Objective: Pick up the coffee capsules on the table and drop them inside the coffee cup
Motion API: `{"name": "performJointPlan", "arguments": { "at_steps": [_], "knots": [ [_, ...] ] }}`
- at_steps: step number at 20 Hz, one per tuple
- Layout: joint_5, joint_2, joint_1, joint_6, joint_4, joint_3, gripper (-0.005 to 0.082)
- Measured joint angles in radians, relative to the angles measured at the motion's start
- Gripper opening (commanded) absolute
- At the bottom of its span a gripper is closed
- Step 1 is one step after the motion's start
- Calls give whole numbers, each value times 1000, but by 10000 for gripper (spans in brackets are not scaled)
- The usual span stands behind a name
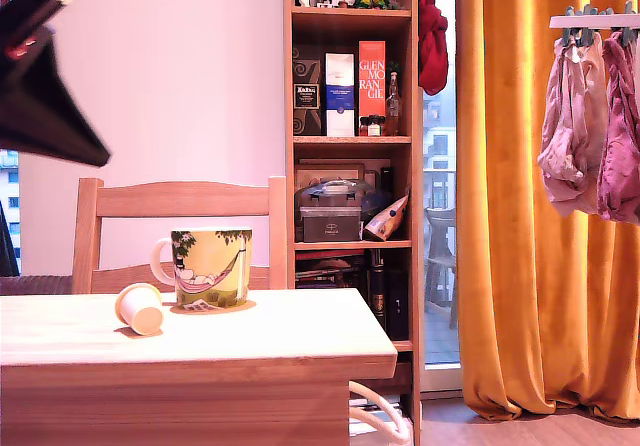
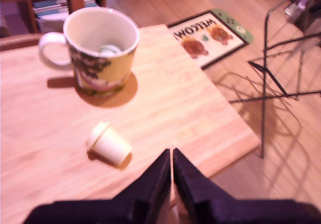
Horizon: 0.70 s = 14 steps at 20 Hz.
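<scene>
You're hovering high above the table (image 2: 200, 113) with the gripper (image 2: 172, 156) clenched, its two dark fingers pressed together and nothing between them. So you're at the very start of a pick: the coffee capsule (image 2: 108, 144) lies tipped on its side on the wood, just beside the coffee cup (image 2: 103, 50) and apart from it, on the handle side in the exterior view. Something pale already sits at the bottom of the cup; too blurred to say what.

Next move, by my reading: open those jaws, drop down over the capsule and line up across its tapered body. It's on its side, so it may roll away from a careless nudge. Then lift and carry it over the rim.

The tabletop is light wood, and the cup and capsule are all that show on it. Behind it a slatted wooden chair (image 1: 180, 201), a bookshelf (image 1: 352, 116) packed with boxes and bottles, orange curtains (image 1: 540, 216) and a laundry rack (image 1: 595, 106); a welcome mat (image 2: 208, 35) lies on the floor
</scene>
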Motion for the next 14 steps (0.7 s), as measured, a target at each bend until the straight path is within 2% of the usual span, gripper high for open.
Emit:
{"name": "performJointPlan", "arguments": {
  "at_steps": [3,4,5,6,7,8,9,10,14],
  "knots": [
    [-184,0,-108,-138,13,0,-21],
    [-204,0,-143,-150,15,0,-21],
    [-292,0,-178,-190,12,0,-21],
    [-354,0,-207,-235,10,0,-21],
    [-415,0,-233,-235,8,0,-21],
    [-465,0,-255,-307,7,0,-21],
    [-504,0,-274,-357,7,0,-21],
    [-534,2,-290,-360,8,0,-21],
    [-598,73,-325,-504,10,0,-21]
  ]
}}
